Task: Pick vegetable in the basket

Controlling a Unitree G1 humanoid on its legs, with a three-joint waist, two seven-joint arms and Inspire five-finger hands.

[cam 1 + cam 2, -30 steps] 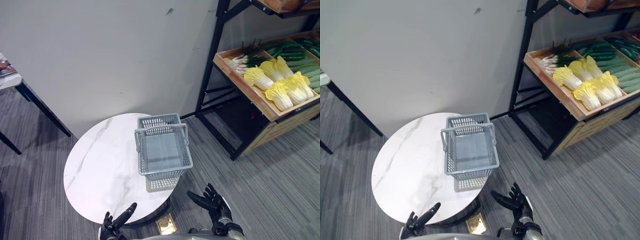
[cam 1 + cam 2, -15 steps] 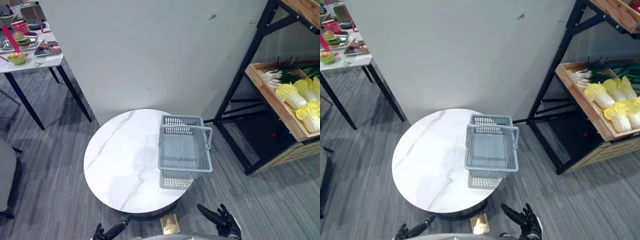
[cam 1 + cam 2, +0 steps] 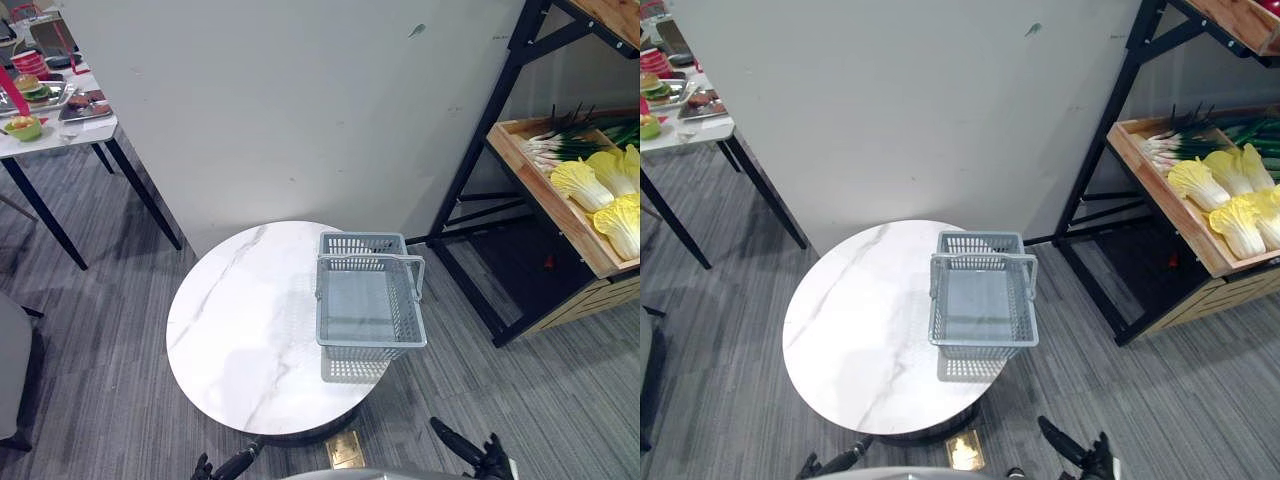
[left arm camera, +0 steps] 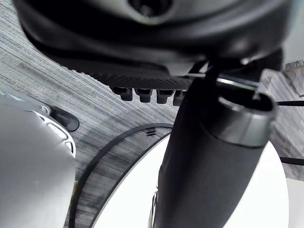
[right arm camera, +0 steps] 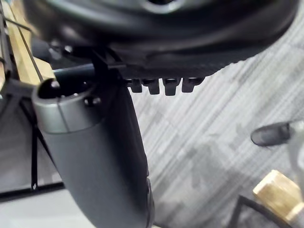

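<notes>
1. Both hands are hanging low at the near edge of what we are seeing: the right hand (image 3: 462, 448) is spreading straight fingers over the grey carpet (image 3: 560, 400), and the left hand (image 3: 232, 466) is reaching out with a straight finger just below the table's near rim. We are finding nothing in either palm; in each wrist view the fingers are lying relaxed beside the thumb.
2. We are spotting the vegetables off to the right, well apart from both hands: yellow napa cabbages (image 3: 585, 184) are lying side by side in a sloping wooden tray (image 3: 540, 205), with green onions (image 3: 560, 150) resting just behind them.
3. That tray is sitting in a black rack (image 3: 478, 150) against the white wall (image 3: 280, 100).
4. The grey plastic basket (image 3: 368, 306) is standing upright on the right part of a round marble table (image 3: 240, 340), handles raised, its far end reaching the table's edge.
5. We are noticing bare carpet running between the basket and the rack.
6. Far to the left, a side table (image 3: 70, 125) is carrying dishes of food.
</notes>
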